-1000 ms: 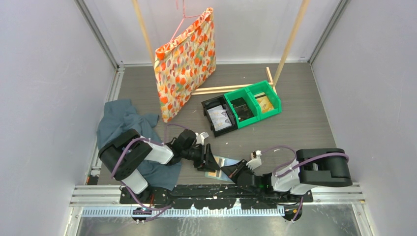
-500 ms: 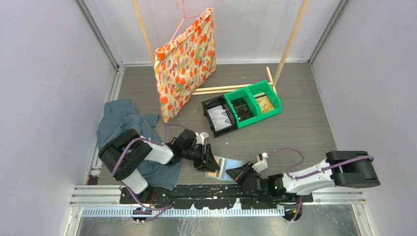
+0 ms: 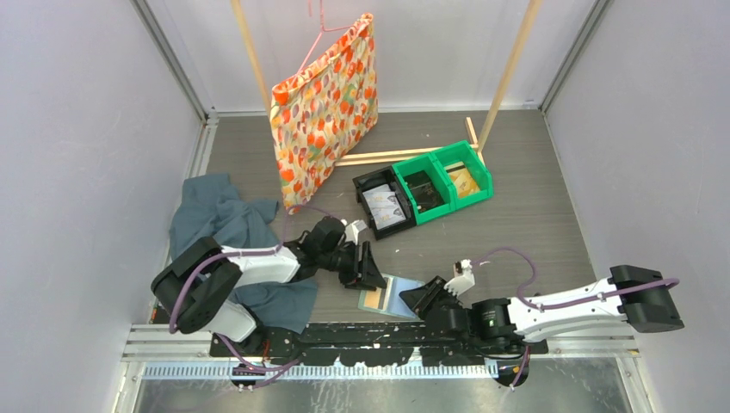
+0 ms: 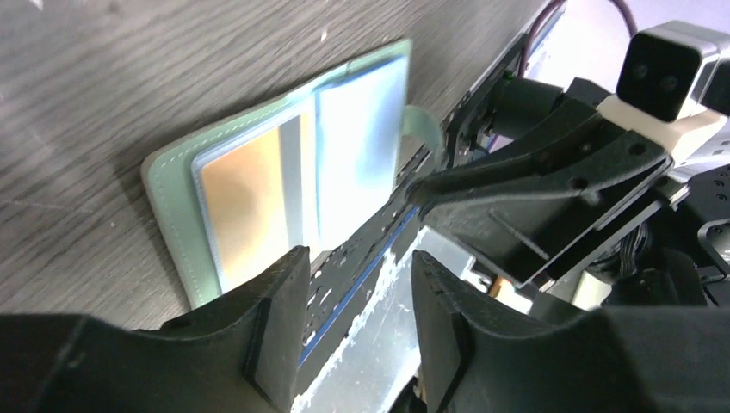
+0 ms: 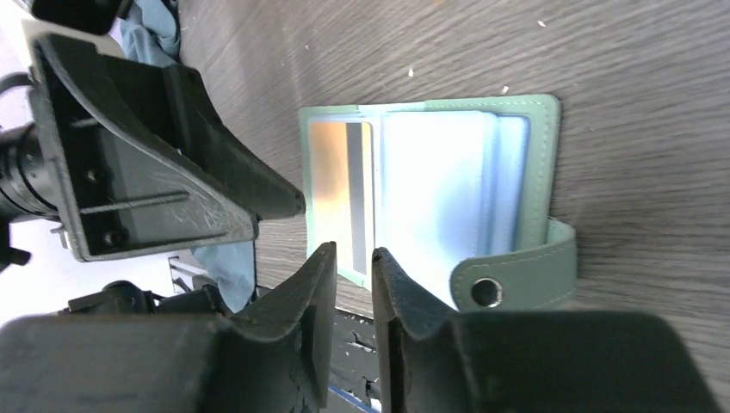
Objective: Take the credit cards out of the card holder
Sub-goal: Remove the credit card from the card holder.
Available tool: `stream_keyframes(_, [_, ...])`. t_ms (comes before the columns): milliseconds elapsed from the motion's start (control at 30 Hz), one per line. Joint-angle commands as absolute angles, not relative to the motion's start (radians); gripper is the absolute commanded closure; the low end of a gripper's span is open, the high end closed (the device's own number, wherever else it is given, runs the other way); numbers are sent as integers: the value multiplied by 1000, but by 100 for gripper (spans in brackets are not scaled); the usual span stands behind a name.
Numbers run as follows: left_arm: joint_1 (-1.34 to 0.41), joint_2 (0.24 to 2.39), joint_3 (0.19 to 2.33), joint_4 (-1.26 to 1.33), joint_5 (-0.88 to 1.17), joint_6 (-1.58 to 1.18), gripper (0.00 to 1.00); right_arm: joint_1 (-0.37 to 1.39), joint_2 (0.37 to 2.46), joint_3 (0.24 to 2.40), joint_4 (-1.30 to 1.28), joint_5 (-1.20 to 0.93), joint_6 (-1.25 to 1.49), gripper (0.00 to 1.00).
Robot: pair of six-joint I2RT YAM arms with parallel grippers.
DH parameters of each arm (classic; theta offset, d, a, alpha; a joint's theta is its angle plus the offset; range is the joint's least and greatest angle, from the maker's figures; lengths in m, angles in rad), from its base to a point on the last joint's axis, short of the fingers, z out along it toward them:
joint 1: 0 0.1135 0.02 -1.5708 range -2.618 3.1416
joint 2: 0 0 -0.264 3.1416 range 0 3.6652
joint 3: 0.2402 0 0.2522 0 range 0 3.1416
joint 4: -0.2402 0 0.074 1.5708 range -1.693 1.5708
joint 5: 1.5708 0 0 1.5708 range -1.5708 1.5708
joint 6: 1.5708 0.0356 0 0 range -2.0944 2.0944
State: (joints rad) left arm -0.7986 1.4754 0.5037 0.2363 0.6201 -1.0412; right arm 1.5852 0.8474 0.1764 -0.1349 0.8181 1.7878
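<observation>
The card holder [image 3: 392, 292] is lying open at the near edge of the table [image 3: 516, 215], long axis running left-right, with the right gripper [image 3: 422, 298], narrowly parted and empty, at its right end and the left gripper [image 3: 370, 275], wider and empty, nearer its orange card [image 3: 374, 300].

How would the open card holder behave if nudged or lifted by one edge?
The card holder lies flat and thin on the table, so it probably slides rather than tips. Its stitched cover and curled strap look soft; lifted by one edge it would likely flop at the fold.
</observation>
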Motion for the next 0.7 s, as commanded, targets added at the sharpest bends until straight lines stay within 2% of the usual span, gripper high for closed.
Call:
stream_keyframes(0, [-801,1433,567,97,558,-944,48,1592,855,240,-210,895,1716,70])
stream_keyframes(133, [-801,1490,568,129,571,-951,47,1592,901,253,-149,896,1685,66])
stream_keyframes(667, [-801,1479,529,61,445,-934,51,1591,944,236,-141,891,1728,69])
